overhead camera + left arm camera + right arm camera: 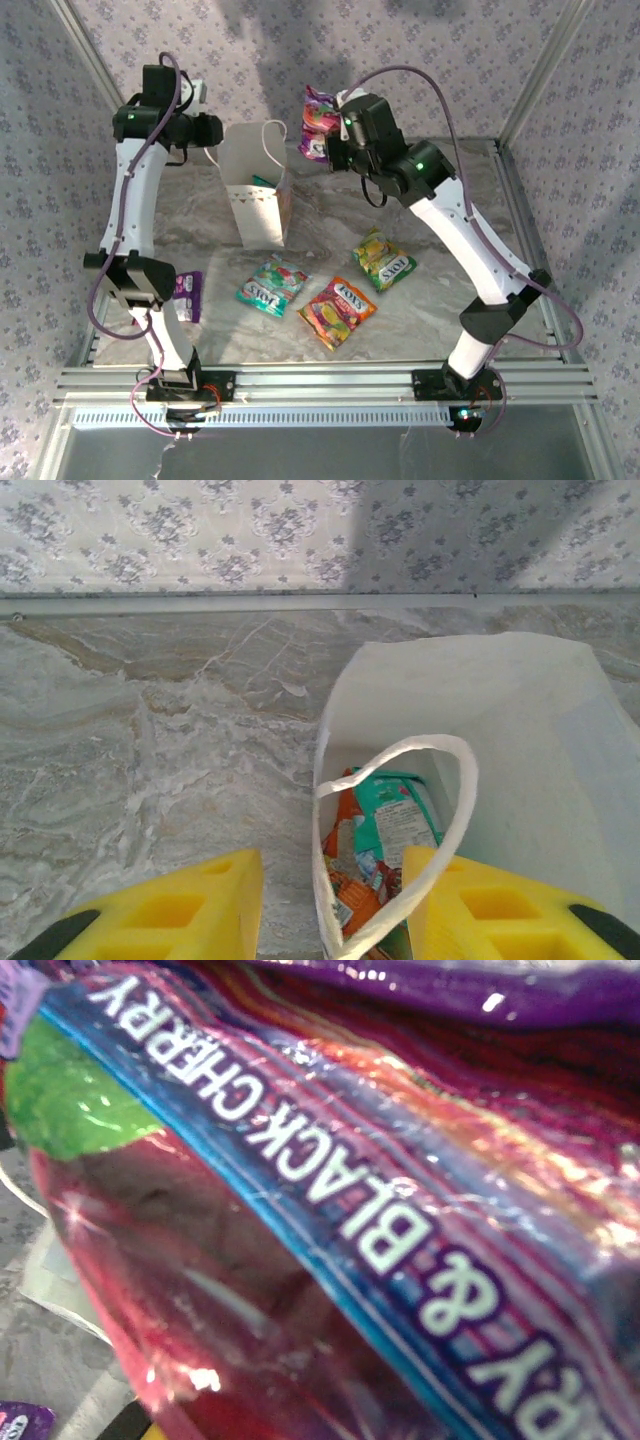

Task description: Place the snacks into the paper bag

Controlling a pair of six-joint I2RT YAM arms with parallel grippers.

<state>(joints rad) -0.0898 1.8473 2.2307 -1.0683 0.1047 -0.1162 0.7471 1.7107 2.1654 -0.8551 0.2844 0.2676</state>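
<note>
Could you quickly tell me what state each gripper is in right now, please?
Left gripper: open, astride the paper bag handle.
Right gripper: closed on a purple snack packet, in the air beside the bag.

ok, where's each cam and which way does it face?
Top external: above and behind the bases, looking down at the table; left arm and right arm show.
Left wrist: looks down into the paper bag; own yellow jaws open at bottom edge.
Right wrist: close up on the purple packet in its jaws.
Shared: top and left wrist, the bag; top and right wrist, the packet.
</note>
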